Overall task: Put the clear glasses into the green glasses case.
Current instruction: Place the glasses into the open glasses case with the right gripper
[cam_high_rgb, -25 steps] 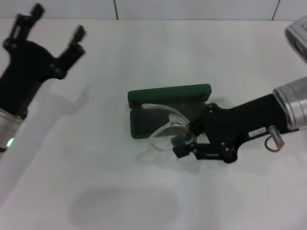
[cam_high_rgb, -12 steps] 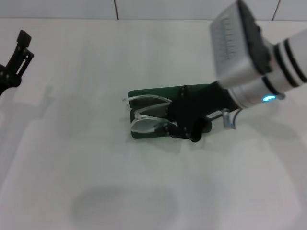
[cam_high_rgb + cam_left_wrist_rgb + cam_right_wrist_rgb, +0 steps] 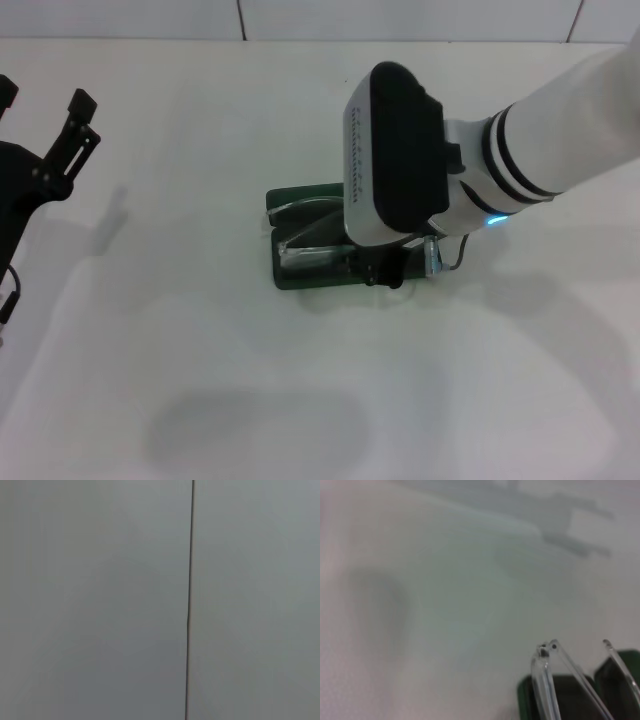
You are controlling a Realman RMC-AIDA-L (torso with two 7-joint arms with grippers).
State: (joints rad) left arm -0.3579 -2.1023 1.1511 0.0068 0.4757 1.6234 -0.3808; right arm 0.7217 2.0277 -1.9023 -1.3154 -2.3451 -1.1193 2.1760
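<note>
The green glasses case (image 3: 298, 277) lies open at the table's middle, with its lid (image 3: 300, 193) on the far side. The clear glasses (image 3: 312, 232) sit low over its dark inside, their arms reaching toward the lid. My right gripper (image 3: 368, 268) is shut on the clear glasses at their right end, mostly hidden under the white wrist housing (image 3: 390, 150). In the right wrist view the glasses' clear arms (image 3: 545, 680) show close up over the case's corner (image 3: 524, 700). My left gripper (image 3: 42, 100) hangs open and empty at the far left.
A white tabletop (image 3: 200, 380) surrounds the case, with a tiled wall edge behind it. The right forearm (image 3: 560, 130) crosses from the upper right. The left wrist view holds only a pale surface with a dark seam (image 3: 190, 600).
My right arm swung over the case and lowered the glasses from beside it down into its open inside. The left gripper drifted slightly at the far left.
</note>
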